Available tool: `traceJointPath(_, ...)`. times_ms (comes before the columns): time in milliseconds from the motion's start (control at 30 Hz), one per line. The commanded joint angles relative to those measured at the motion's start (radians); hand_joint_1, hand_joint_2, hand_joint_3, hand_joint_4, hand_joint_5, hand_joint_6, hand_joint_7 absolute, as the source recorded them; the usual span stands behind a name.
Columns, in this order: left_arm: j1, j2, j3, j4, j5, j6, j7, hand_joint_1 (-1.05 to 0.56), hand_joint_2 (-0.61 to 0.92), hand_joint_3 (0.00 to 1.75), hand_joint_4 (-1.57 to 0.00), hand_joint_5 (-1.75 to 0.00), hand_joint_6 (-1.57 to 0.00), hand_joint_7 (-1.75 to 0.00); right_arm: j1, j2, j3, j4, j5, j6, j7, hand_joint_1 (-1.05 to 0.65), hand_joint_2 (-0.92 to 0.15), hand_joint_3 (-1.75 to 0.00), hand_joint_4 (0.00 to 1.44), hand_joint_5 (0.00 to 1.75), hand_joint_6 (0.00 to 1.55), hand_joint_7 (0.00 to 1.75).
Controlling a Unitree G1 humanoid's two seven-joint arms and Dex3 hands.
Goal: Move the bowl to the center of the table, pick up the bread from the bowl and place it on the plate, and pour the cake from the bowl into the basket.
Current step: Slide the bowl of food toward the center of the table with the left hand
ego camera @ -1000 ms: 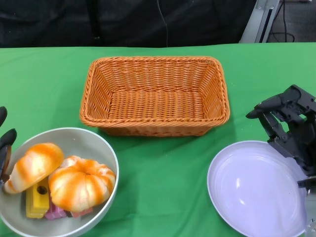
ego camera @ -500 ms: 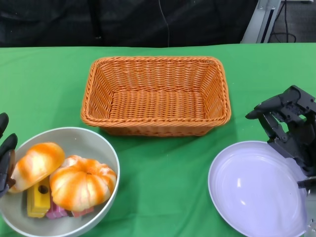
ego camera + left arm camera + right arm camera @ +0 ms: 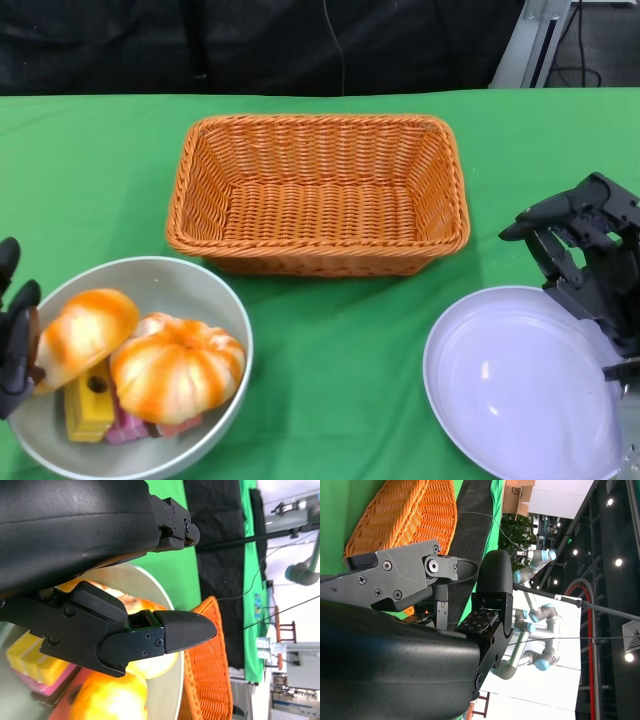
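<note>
Left hand [image 3: 14, 335] open at the bowl [image 3: 215, 300] rim, bread [image 3: 84, 334] just beside. Right hand [image 3: 585, 255] nearly closed, plate [image 3: 520, 385] beneath its fingers.

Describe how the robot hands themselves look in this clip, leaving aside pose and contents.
Both are matte black. The right robot hand is angular, built of flat plates with visible screws; the right wrist view shows a rounded fingertip with a small gridded pad. The left robot hand shows a smooth rounded shell and blunt, screw-fastened fingers. No cables or markings are visible on the hands.
</note>
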Motion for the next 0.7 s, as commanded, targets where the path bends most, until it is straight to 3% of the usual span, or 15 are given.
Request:
traceJointPath(33,0.036,-0.007,-0.02,-0.034,0.015,0.036,0.004,-0.89,0.92,0.71,-0.15,0.0,-0.12,0.0,0.007,-0.007,-0.009,-0.005,0.025,-0.008,0.009,-0.1,-0.92,-0.41,0.74,1.34,0.7,1.1)
traceJointPath(500,0.083,-0.036,-0.055,-0.113,0.016,0.06,-0.002,-0.88,0.92,0.69,-0.16,-0.01,-0.14,-0.01,0.009,-0.006,-0.009,-0.009,0.044,0.007,0.018,-0.11,-0.92,-0.41,0.74,1.34,0.7,1.08)
traceJointPath(700,0.133,-0.091,-0.083,-0.214,0.025,0.064,0.031,-0.88,0.92,0.69,-0.18,-0.01,-0.15,-0.01,0.01,-0.012,-0.006,0.001,0.001,-0.016,-0.006,-0.09,-0.92,-0.42,0.74,1.34,0.7,1.09)
